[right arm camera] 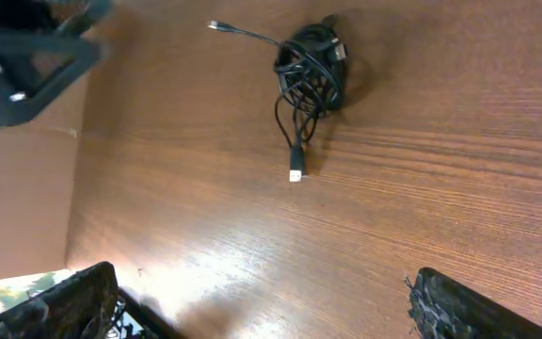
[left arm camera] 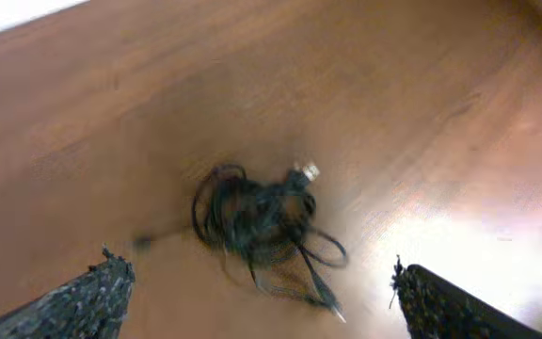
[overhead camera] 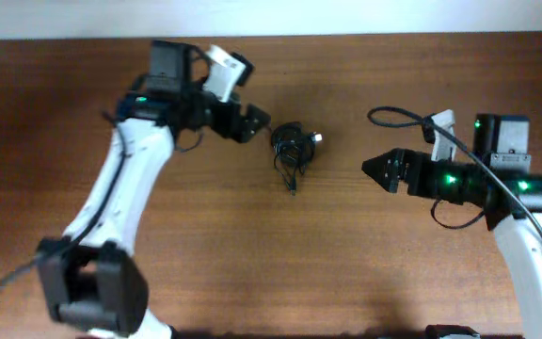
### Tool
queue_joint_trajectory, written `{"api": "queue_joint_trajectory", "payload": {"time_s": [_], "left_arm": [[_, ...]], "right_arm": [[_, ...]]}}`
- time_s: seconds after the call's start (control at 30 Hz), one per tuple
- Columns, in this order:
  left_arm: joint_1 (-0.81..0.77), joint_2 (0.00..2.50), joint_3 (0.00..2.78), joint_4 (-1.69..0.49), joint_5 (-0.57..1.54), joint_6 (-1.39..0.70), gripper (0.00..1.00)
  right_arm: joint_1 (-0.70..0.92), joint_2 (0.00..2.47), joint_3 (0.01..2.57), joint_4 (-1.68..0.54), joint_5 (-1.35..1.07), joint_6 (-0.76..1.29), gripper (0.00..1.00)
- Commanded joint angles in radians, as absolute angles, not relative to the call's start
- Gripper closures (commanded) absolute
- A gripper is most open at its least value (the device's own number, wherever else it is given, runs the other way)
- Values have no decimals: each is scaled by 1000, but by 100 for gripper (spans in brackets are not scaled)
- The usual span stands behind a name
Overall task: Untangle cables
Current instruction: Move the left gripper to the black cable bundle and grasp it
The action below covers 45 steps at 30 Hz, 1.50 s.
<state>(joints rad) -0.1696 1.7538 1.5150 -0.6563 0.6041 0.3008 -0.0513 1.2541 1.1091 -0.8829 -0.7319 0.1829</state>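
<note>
Nearest the L wrist cam are the L fingertips [left arm camera: 87, 299], one at each lower corner of that view w/ nothing btw them, so the L jaws are wide open and holding nothing. Just ahead of them the cables [left arm camera: 262, 226] lie as one tight black knot on the desk [overhead camera: 346, 264]. A silver plug [left arm camera: 306, 172] pokes out on the knot's far side, and a thin lead w/ a white-tipped plug [right arm camera: 295, 175] trails free of it. From overhead, the L jaws sit just beside the knot [overhead camera: 293, 151], not touching, prob. poised to come down and pinch the bundle. The R fingertips [right arm camera: 64, 306] are likewise spread to both lower corners of the R wrist view. That puts the R jaws wide open and empty, well apart from the knot on the side opposite the L jaws, nose pointed at it. My read: R hangs back to leave L room at the knot, and to pick a loose end once the bundle is pinned. The trailing white-tipped lead looks the easiest grab. Nothing is separated yet, so the task seems barely begun.
</note>
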Motion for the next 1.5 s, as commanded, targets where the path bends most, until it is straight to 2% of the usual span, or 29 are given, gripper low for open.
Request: {"api": "queue_joint_trajectory", "payload": {"time_s": [0.0, 0.07, 0.1, 0.37, 0.53, 0.77, 0.93, 1.03, 1.1, 1.13, 1.23, 1.33, 1.47], "left_arm": [[-262, 1872, 1527, -577, 497, 377, 7], [-319, 1937, 1527, -507, 390, 378, 8], [-342, 1974, 1527, -467, 369, 414, 11], [-355, 2063, 1526, -367, 340, 478, 30], [-355, 2063, 1526, -369, 344, 479, 33], [-356, 2116, 1525, -379, 344, 526, 43], [-357, 2188, 1525, -293, 343, 525, 44], [-357, 2194, 1525, -265, 343, 525, 55], [-358, 2194, 1525, -255, 344, 524, 87], [-358, 2194, 1525, -255, 344, 504, 100], [-357, 2185, 1541, -263, 343, 368, 100], [-345, 2091, 1618, -393, 344, 134, 100], [-345, 1921, 1655, -505, 344, -53, 100]], "right_arm": [[-46, 1295, 1124, -883, -752, 184, 0], [-46, 1311, 1124, -883, -751, 184, 0], [-46, 1314, 1124, -883, -748, 184, 0], [-46, 1314, 1124, -883, -748, 184, 0], [-46, 1314, 1124, -883, -718, 184, 0], [-46, 1314, 1122, -883, -715, 184, 1], [-46, 1314, 1122, -883, -702, 184, 1], [-46, 1314, 1122, -883, -702, 184, 1], [-46, 1314, 1122, -883, -702, 184, 1], [-46, 1314, 1122, -883, -701, 184, 1], [-46, 1314, 1122, -883, -696, 184, 1], [-46, 1314, 1122, -860, -697, 234, 1], [13, 1314, 1122, -722, -706, 433, 11]]}}
